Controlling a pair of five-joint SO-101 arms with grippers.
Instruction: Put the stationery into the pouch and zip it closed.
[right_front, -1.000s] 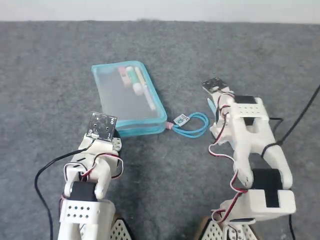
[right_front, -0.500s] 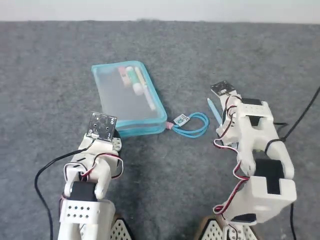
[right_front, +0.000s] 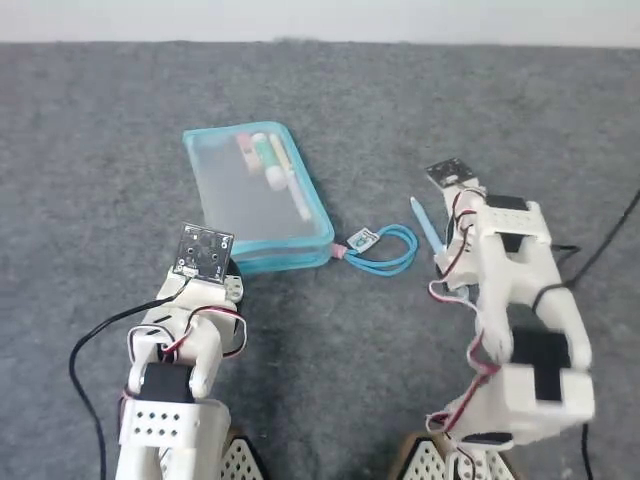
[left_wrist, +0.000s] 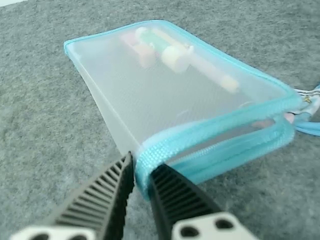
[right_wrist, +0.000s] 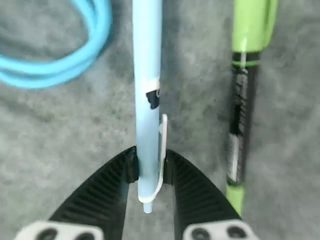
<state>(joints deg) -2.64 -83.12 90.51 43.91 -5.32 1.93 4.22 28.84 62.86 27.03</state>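
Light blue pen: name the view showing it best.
Right wrist view: the light blue pen lies close up, clip visible, gripped by the right hand. The high view shows a thin sliver beside that arm; the left wrist view faces the pouch.

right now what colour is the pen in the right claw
Light blue pen with a white clip; clearest in the right wrist view.

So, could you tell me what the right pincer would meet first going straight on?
Probably nothing new: the right pincer grips the blue pen lying along that line; the cord loop and green pen sit off to either side, with grey mat beyond.
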